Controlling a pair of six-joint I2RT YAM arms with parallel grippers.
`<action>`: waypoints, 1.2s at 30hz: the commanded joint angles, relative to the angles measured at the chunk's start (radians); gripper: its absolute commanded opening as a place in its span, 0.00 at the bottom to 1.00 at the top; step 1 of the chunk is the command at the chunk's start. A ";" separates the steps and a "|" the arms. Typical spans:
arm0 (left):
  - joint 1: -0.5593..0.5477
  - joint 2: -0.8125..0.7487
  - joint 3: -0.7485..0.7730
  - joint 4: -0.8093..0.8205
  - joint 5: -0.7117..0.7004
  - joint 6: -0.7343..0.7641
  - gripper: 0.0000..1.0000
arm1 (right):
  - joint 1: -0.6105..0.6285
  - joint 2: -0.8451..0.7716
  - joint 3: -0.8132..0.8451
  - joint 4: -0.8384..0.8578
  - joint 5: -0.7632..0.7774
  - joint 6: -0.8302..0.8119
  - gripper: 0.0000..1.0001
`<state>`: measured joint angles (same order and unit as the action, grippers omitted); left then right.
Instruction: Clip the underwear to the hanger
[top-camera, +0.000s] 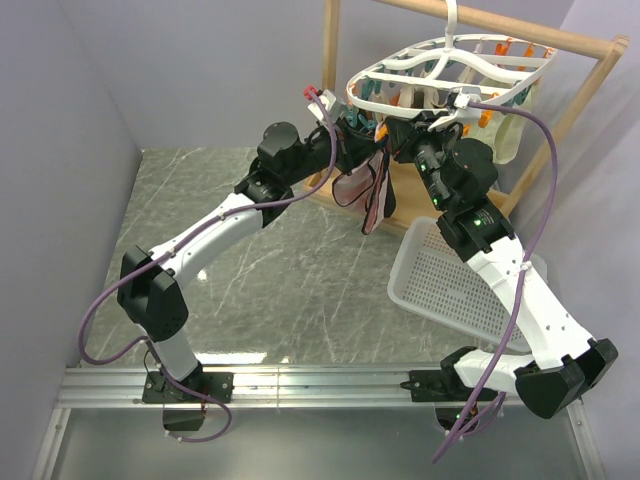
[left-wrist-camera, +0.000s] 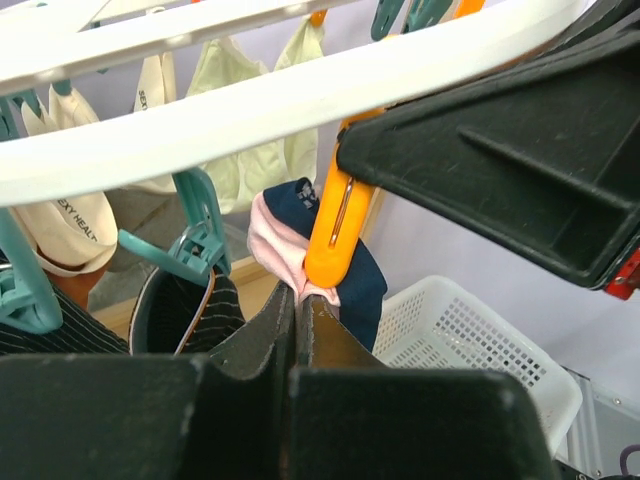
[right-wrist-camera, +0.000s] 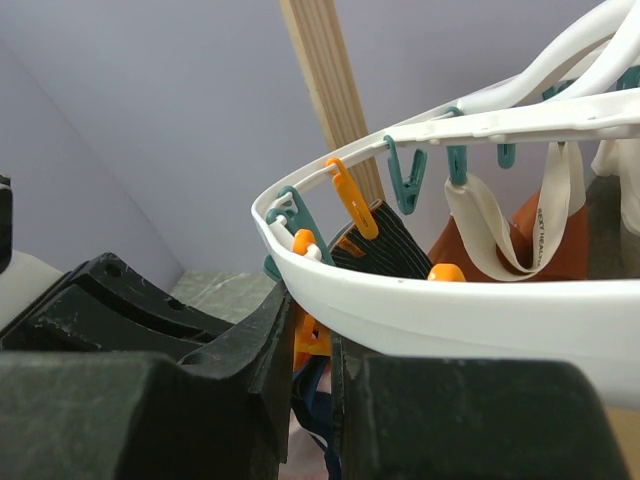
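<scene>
Underwear (left-wrist-camera: 285, 240) pokes out just above my left gripper (left-wrist-camera: 296, 312), whose fingers are pinched tight on it. My right gripper (right-wrist-camera: 312, 345), nearly closed, squeezes an orange peg (left-wrist-camera: 335, 235) under the hanger (left-wrist-camera: 200, 125); the fabric is already well into its mouth, so I'd let go of the peg next.

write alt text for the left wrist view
Left gripper, shut, holds pink and navy underwear up to an orange peg under the white hanger rim. Teal pegs and cream garments hang to the left; a white basket sits lower right.
</scene>
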<state>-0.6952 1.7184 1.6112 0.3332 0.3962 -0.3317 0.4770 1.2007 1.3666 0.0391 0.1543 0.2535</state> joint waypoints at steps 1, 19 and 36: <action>-0.007 0.003 0.058 0.069 0.020 -0.015 0.00 | -0.017 -0.010 0.011 0.001 -0.009 0.010 0.03; -0.006 0.032 0.095 0.069 0.027 -0.012 0.00 | -0.024 0.005 0.038 -0.005 -0.002 0.010 0.41; -0.004 0.047 0.104 0.036 -0.011 -0.017 0.07 | -0.044 -0.006 0.022 0.010 -0.053 0.015 0.69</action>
<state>-0.6964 1.7798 1.6890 0.3378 0.4011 -0.3355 0.4503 1.2011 1.3705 0.0219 0.1219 0.2653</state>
